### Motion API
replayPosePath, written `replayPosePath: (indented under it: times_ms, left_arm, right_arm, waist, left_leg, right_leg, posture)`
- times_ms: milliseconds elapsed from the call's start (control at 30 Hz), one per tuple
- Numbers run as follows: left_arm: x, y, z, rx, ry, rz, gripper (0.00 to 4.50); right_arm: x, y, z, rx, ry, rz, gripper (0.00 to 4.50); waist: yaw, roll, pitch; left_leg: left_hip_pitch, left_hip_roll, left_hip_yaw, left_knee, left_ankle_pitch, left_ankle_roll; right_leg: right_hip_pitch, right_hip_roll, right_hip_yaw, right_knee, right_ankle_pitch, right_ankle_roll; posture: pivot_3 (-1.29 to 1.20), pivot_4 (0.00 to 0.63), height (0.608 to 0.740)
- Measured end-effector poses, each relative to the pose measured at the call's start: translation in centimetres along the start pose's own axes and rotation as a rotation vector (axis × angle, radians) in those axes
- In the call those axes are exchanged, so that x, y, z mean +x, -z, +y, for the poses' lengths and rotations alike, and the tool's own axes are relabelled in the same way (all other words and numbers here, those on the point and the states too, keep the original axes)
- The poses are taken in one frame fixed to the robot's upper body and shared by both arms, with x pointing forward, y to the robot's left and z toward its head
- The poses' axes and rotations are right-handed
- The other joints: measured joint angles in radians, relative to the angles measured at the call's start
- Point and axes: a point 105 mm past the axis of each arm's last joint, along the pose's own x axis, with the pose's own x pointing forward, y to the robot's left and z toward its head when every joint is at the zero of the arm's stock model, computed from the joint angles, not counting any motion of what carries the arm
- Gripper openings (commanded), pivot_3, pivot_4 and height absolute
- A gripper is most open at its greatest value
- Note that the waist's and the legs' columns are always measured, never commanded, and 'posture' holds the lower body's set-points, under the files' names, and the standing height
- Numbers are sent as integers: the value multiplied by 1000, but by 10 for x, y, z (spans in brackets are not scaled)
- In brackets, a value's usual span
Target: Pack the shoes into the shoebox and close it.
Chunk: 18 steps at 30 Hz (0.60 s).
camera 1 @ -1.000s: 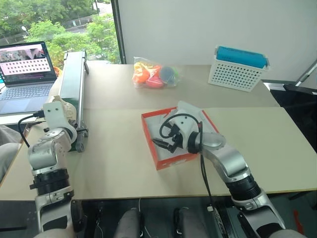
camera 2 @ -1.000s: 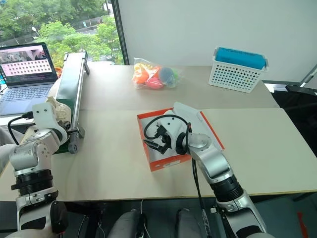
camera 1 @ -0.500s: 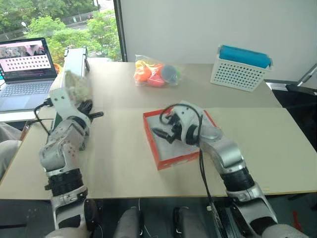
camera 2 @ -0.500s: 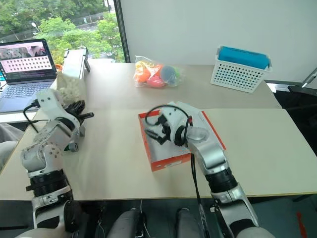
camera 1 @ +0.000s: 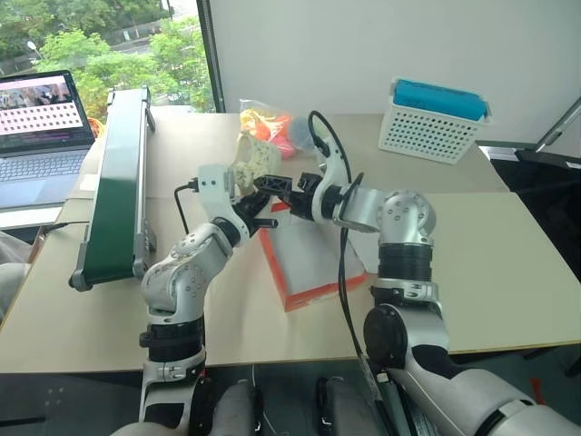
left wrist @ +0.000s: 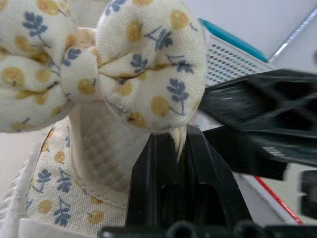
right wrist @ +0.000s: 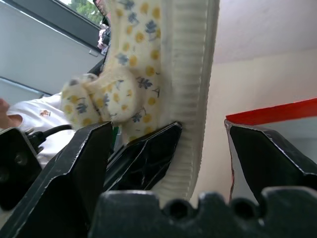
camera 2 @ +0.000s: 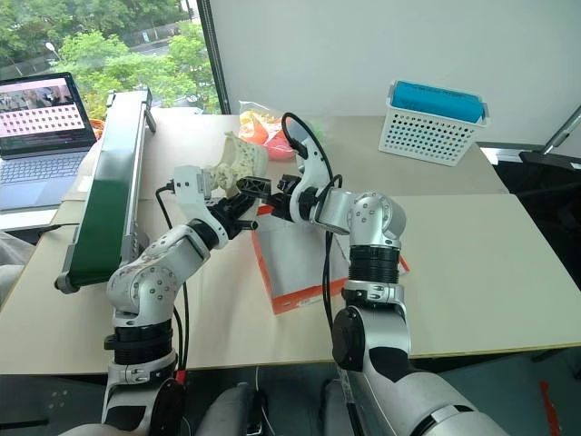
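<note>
A small cream fabric shoe (camera 1: 257,156) was pinched by the left gripper's (camera 1: 263,211) black fingers above the red-orange cardboard shoebox (camera 1: 309,263) on the table (camera 1: 508,263). The right gripper's (camera 1: 277,188) fingers were spread wide on either side of the shoe's sole.

The shoebox (camera 1: 309,263) is lying partly hidden behind both arms, its far end covered by the right gripper (camera 1: 277,186); whether a second shoe is lying inside it cannot be told; the shoe (camera 1: 257,156) above the shoebox is showing only its upper part, its lower edge being covered by the left gripper (camera 1: 259,211); in the left wrist view the shoe's bow (left wrist: 106,64) is running off the top edge, and the black fingers (left wrist: 257,124) beside it are blurring; the toy bag (camera 1: 263,123) beyond the shoebox is sitting partly behind the shoe.
</note>
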Motion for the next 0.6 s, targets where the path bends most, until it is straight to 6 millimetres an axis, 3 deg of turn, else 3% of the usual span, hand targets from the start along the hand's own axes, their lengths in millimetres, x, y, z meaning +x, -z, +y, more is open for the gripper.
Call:
replayPosePath:
  times_ms: [367,400,600]
  left_arm:
    - [-3,12,-20,-3,81,47,8]
    - [-3,12,-21,-4,86,47,0]
    - [-5,9,-20,7,89,44,0]
  right_arm:
    - [-3,-20,-4,127,-8,-92,4500]
    - [-3,-20,-4,127,-6,-95,3974]
    - [-1,-18,-5,102,15,-95,2117]
  waist:
    - [-1,0,0]
    - [-1,0,0]
    - [-3,0,0]
  left_leg:
    - [0,0,-1,0,0,0]
    - [0,0,-1,0,0,0]
    - [0,0,-1,0,0,0]
  right_leg:
    - [0,1,0,-1,0,0]
    - [0,1,0,-1,0,0]
    - [0,2,1,-1,0,0]
  posture:
    - [0,150,699]
    - [0,150,699]
    - [0,150,699]
